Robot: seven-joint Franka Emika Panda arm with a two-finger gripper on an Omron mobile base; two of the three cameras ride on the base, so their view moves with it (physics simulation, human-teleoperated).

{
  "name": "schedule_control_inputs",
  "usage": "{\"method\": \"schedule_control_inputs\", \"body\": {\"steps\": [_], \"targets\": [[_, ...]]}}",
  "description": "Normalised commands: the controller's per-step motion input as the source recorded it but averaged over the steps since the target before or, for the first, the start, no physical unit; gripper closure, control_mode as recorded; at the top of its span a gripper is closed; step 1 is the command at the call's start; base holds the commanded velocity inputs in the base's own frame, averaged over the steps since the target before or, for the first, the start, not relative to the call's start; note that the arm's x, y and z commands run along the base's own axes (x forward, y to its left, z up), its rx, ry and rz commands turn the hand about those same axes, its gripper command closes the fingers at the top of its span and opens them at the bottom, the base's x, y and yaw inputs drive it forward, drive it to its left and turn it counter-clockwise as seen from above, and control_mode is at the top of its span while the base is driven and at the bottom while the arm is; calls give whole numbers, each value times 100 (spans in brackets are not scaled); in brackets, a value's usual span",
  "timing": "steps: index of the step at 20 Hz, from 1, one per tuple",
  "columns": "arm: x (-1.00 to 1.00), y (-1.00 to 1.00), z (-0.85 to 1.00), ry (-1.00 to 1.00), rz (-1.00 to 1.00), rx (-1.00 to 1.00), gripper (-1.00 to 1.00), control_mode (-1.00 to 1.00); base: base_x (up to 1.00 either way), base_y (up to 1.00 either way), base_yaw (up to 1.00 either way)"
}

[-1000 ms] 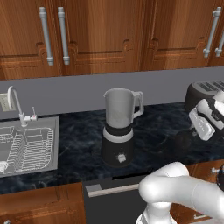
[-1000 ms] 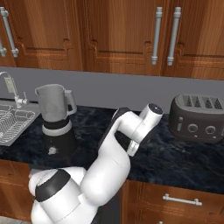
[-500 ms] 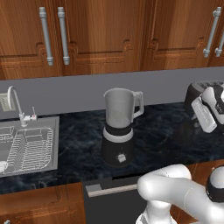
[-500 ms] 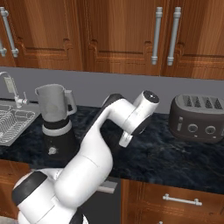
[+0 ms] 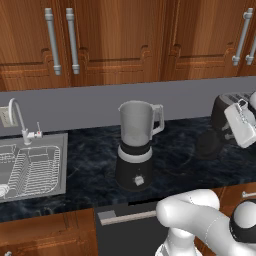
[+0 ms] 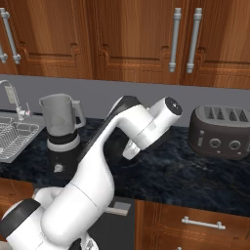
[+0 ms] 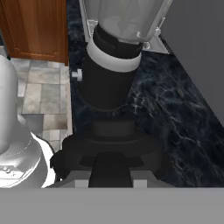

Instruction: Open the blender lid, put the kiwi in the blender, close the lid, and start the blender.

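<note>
counter [image 5: 90, 175]: dark marble | on it: blender [image 5: 136, 145], toaster [image 6: 222, 133]

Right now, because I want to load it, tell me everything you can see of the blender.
The blender stands upright on the dark marbled counter, right of the sink. It has a black base with a silver band and a small white front knob. The clear grey jar has a side handle, an uncovered mouth and looks empty. Only the counter touches it.

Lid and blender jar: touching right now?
Apart. In the hand view the lid sits at the gripper, away from the blender; the left base view shows the jar open.
</note>
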Motion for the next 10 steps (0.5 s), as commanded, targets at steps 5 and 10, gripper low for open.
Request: {"method": "schedule_control_inputs", "body": {"steps": [5, 10], "targets": [[-45, 30, 39, -17, 7, 27, 100, -100, 0, 0, 0], [-27, 33, 43, -19, 9, 29, 100, -100, 0, 0, 0]]}}
